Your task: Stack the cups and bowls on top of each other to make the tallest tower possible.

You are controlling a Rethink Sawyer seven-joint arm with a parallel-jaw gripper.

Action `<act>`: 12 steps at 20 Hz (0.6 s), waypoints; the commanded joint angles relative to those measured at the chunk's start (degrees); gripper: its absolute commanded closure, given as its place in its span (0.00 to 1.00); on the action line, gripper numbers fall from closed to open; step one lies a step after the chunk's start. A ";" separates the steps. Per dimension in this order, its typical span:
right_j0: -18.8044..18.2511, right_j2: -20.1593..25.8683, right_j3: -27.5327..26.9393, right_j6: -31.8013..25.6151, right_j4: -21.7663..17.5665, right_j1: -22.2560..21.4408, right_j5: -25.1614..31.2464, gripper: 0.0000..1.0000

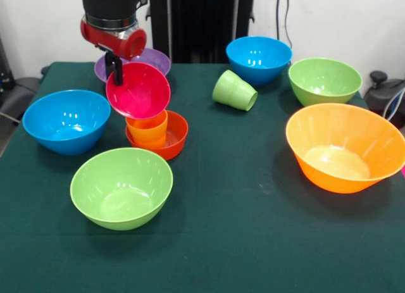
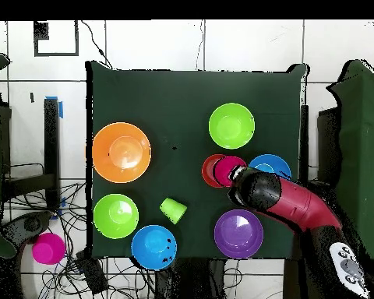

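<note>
My gripper is shut on the far rim of the magenta bowl and holds it tilted, its opening facing the camera. The bowl's lower edge is at the top of the orange cup. That cup stands upright inside the small red-orange bowl. In the overhead view the magenta bowl overlaps the red-orange bowl, and my arm covers the gripper. The light green cup lies on its side near the table's middle.
A blue bowl sits left of the stack and a light green bowl in front of it. The purple bowl is behind it. A second blue bowl, a green bowl and the large orange bowl stand to the right.
</note>
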 commanded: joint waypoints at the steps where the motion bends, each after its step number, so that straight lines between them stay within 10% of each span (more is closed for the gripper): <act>1: -0.45 6.74 0.44 -0.33 -2.82 3.05 -2.91 1.00; 12: 0.09 6.72 1.17 0.90 -2.28 2.59 -3.34 1.00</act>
